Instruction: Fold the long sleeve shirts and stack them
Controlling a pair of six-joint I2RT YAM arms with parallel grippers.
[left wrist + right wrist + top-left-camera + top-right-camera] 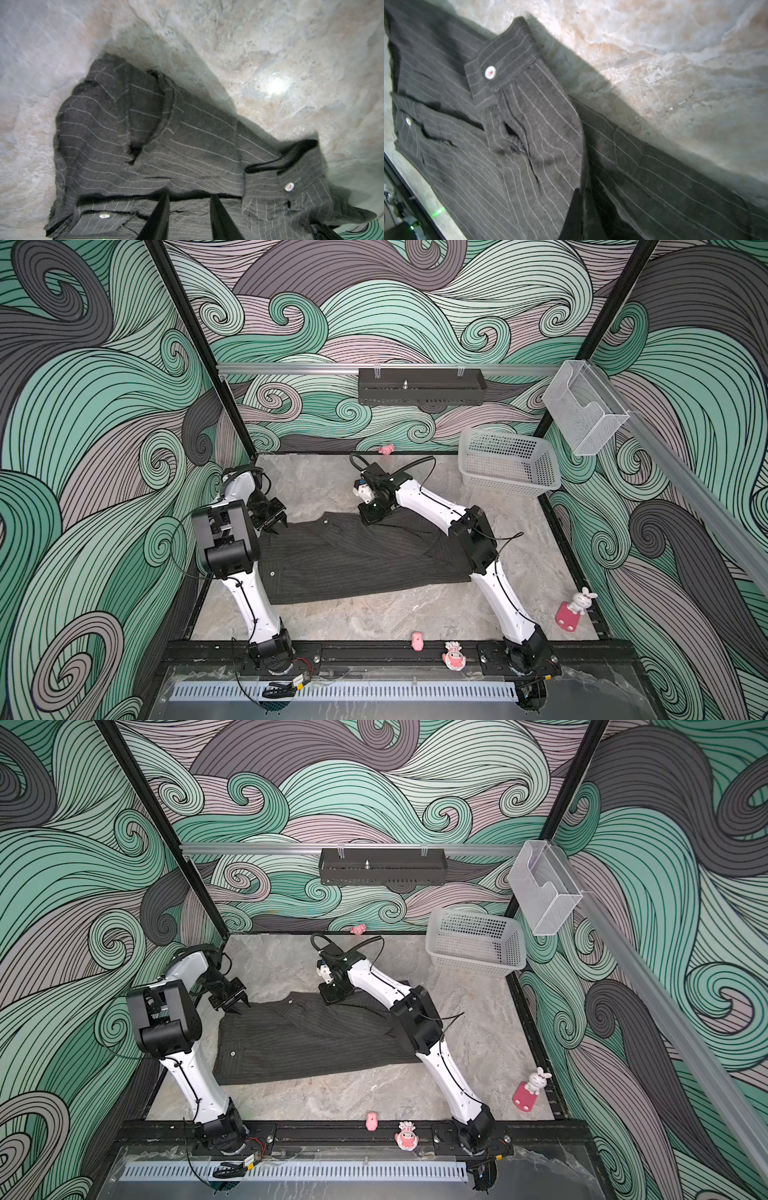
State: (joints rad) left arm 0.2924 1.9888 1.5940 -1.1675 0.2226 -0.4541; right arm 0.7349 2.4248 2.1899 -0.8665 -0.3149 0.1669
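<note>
Pose of both arms over a charcoal pinstriped shirt [353,560] [307,1044], which lies partly folded and flat on the marble-patterned tabletop [415,614] between the two arm bases.

Left arm [249,597]: the lower link rises steeply from the front rail to a high elbow. The forearm doubles back down, so the left gripper [277,526] [239,1006] points down at the shirt's far-left corner. In the left wrist view [190,195] its two black fingers [158,216] stand apart, with striped cloth [187,135] visible in the gap. The pincer is released.

Right arm [498,597]: the lower link leans inward to the elbow. The white forearm then runs far and leftward, with the wrist bent down. The right gripper [368,518] [330,999] presses on the shirt's far edge near the middle. In the right wrist view [584,193] the pincer is clenched, apparently on a fold of the sleeve, though the blur leaves the pinch itself unclear. A cuff [500,68] with a pale button [490,72] lies across the cloth [654,187] beyond the tips.

A white mesh basket [498,481] stands at the far right corner, well apart from the shirt.
</note>
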